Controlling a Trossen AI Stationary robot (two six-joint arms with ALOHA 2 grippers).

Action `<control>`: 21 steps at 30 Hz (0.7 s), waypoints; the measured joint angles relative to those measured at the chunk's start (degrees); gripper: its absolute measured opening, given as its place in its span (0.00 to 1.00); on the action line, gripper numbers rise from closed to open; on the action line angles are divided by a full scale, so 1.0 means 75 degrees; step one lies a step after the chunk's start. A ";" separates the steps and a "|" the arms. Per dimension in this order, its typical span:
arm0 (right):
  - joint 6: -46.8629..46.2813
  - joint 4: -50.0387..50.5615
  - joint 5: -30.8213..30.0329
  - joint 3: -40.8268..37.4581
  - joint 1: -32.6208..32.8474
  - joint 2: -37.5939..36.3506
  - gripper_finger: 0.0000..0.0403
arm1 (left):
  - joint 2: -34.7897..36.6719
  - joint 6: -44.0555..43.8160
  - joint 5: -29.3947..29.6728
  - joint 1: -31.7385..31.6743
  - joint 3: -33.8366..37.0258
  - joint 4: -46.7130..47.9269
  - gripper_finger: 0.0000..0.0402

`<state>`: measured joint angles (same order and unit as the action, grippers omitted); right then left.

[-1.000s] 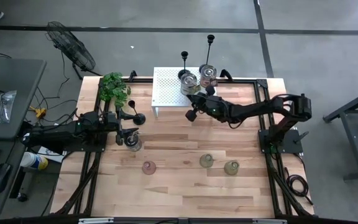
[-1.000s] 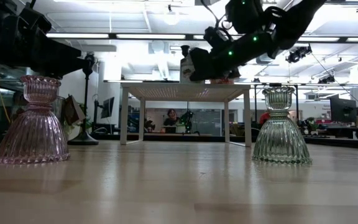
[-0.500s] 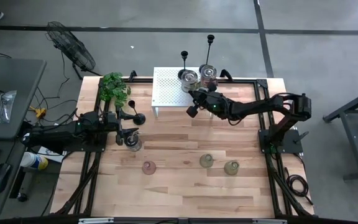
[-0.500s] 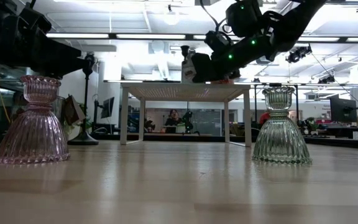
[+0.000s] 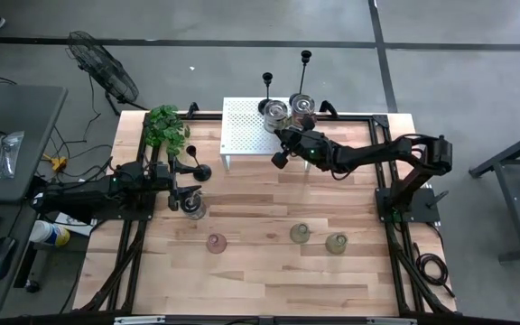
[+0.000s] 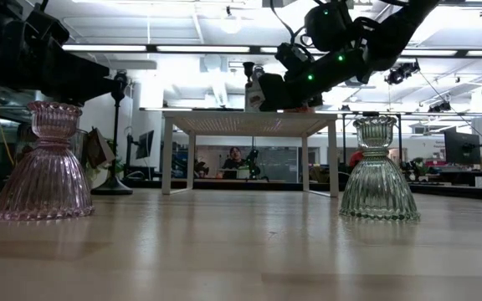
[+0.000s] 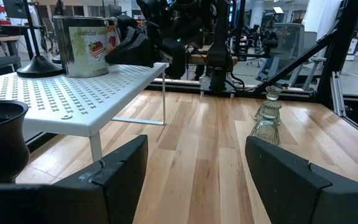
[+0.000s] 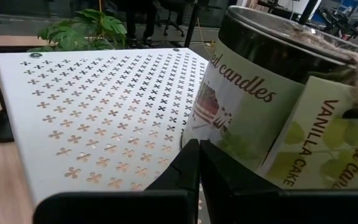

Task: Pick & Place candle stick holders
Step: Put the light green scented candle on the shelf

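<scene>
Two black candlesticks (image 5: 267, 90) (image 5: 304, 68) stand on their round bases at the back of the white shelf (image 5: 242, 131), beside two candle tins (image 5: 276, 112) (image 5: 301, 106). A third candlestick (image 5: 202, 171) stands on the table by my left gripper (image 5: 186, 188), which is open and empty. A third candle tin (image 5: 194, 209), a pinkish glass holder and two greenish ones (image 5: 300, 233) (image 5: 336, 242) stand on the table. My right gripper (image 8: 196, 149) is shut over the shelf at the nearer tin (image 8: 253, 106). My right gripper's shut fingertips (image 8: 191, 155) meet the lower wall of the nearer candle tin (image 8: 219, 146), coming level over the shelf from the table's near right. The tin stands upright on the shelf.
A small leafy plant (image 5: 165, 126) stands at the far left corner. The shelf stands on legs, with open room beneath it (image 6: 249, 155). The middle and near part of the wooden table (image 5: 260, 284) holds only the glass holders and a candle tin. A fan (image 5: 102, 68) stands on the floor beyond.
My right gripper, shut throughout, has moved toward the table's far edge over the shelf. The nearer candle tin ahead of it has slid a little toward the far edge, staying upright, closer to the candlesticks.
</scene>
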<state>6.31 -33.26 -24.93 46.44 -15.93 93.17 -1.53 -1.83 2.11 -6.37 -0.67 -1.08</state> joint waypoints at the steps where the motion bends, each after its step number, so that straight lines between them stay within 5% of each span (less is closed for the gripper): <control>1: 0.0000 0.0000 0.0001 0.0000 -0.0015 0.0000 0.01 | 0.0001 0.0000 0.0000 0.0000 0.0000 0.0000 0.66; 21: 0.0281 0.0209 -0.0088 0.0000 0.0337 -0.0280 0.01 | 0.0001 0.0001 0.0000 0.0000 0.0000 0.0000 0.66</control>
<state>8.41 -31.69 -25.59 46.44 -13.40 91.07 -1.52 -1.83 2.11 -6.37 -0.67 -1.08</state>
